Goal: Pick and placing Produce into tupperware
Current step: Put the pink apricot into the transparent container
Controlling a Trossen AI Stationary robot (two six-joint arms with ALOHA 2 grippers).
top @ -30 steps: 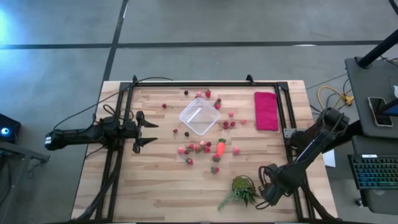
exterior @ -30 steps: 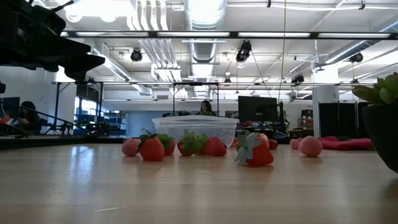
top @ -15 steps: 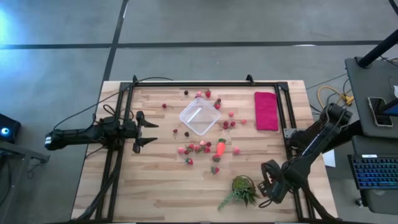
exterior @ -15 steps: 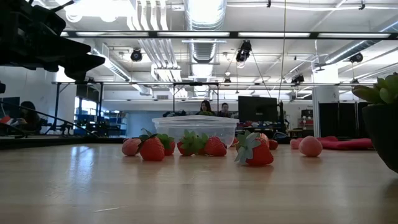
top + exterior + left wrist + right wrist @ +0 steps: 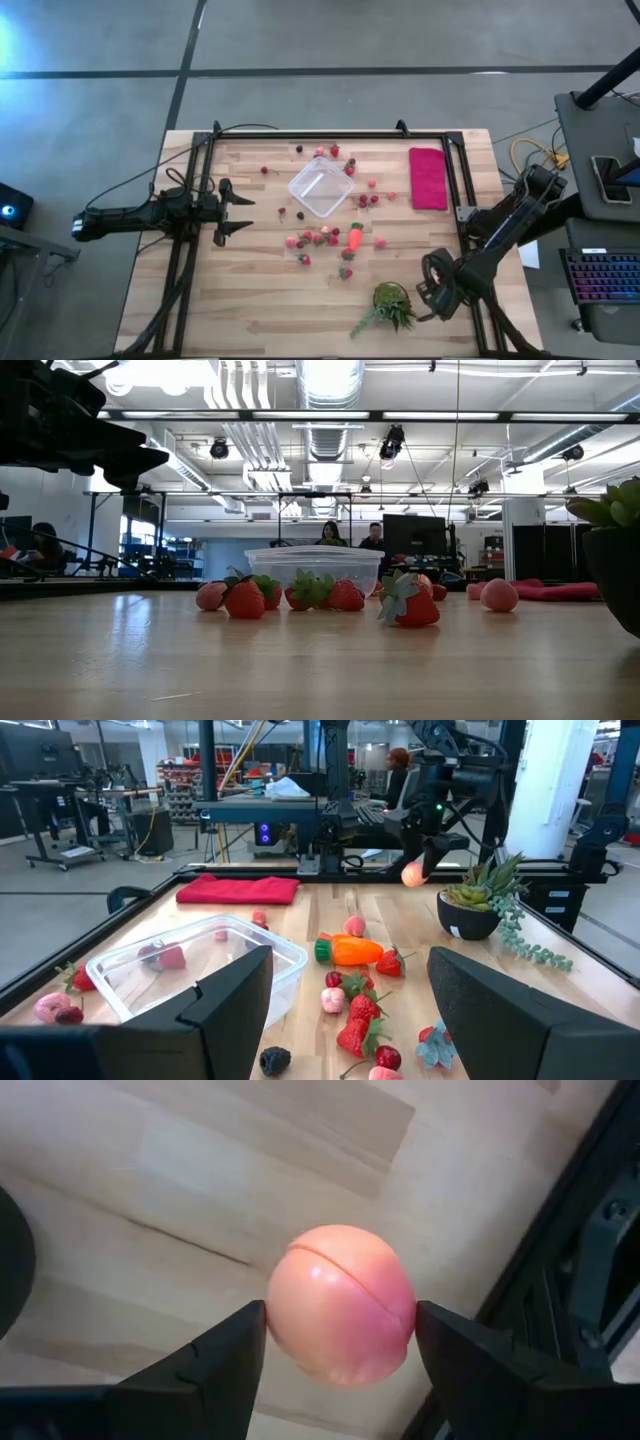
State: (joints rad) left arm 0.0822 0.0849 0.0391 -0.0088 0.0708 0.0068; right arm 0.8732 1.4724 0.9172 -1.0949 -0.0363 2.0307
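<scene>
My right gripper (image 5: 434, 287) hangs over the table's near right corner, beside the potted green plant (image 5: 391, 303), shut on a pink round produce piece (image 5: 342, 1318). The left wrist view shows that piece (image 5: 412, 873) held above the wood. The clear tupperware (image 5: 322, 186) rests on its base mid-table, with nothing inside. Red and pink berries (image 5: 318, 238) and an orange carrot piece (image 5: 354, 238) lie scattered around it. At the table's left, my left gripper (image 5: 234, 212) points level toward the tupperware, open with nothing between its fingers. My right gripper pinches the pink round piece by two opposite sides (image 5: 285, 1320) between its two fingers (image 5: 232, 1358). The fingers come from above, pointing down. The piece is lifted clear of the table.
A magenta cloth (image 5: 428, 178) lies flat at the far right. A black metal frame (image 5: 455, 160) borders the wooden table. People stand in the room beyond the table's far side (image 5: 372, 536). Bare wood lies along the near left part (image 5: 230, 300).
My right gripper, still holding the pink piece, has shifted a little toward the table's far edge and tipped slightly. My left gripper has kept still.
</scene>
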